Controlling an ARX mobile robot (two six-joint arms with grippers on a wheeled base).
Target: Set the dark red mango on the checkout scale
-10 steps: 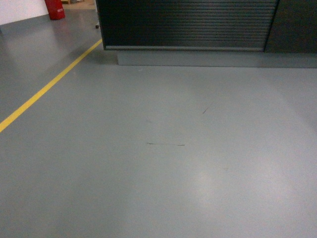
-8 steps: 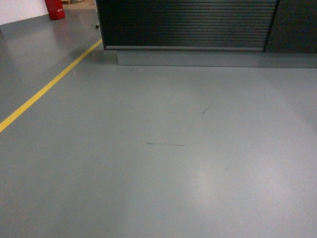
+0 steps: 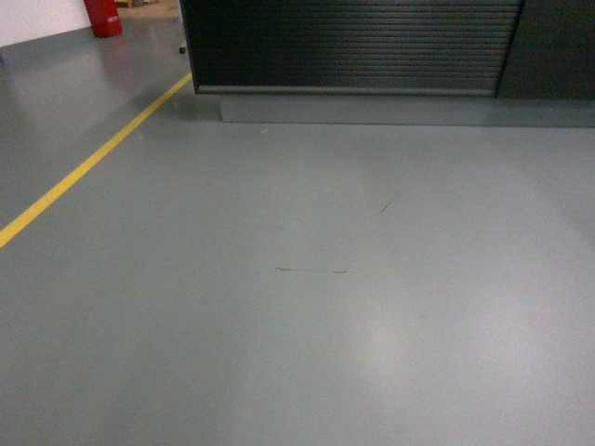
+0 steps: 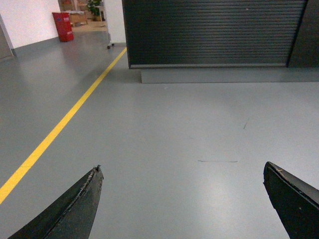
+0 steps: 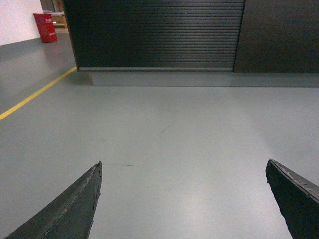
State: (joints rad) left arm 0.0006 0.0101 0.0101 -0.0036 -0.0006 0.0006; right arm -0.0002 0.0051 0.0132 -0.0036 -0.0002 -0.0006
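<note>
Checkout [image 3: 353,46] sits ahead across the grey floor [image 3: 297,307], yellow line [image 3: 84,167] on the left. Left gripper [image 4: 182,196] and right gripper [image 5: 184,194] both spread wide, holding nothing. Mango and scale not visible.

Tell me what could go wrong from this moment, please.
1. Both the left pincer and the right pincer are open and empty, and no mango shows, so there may be nothing to weigh.
2. The black ribbed checkout counter shows only its front; its top is out of view, so the scale cannot be located.
3. Its front juts out over the grey plinth and could stop the base.
</note>
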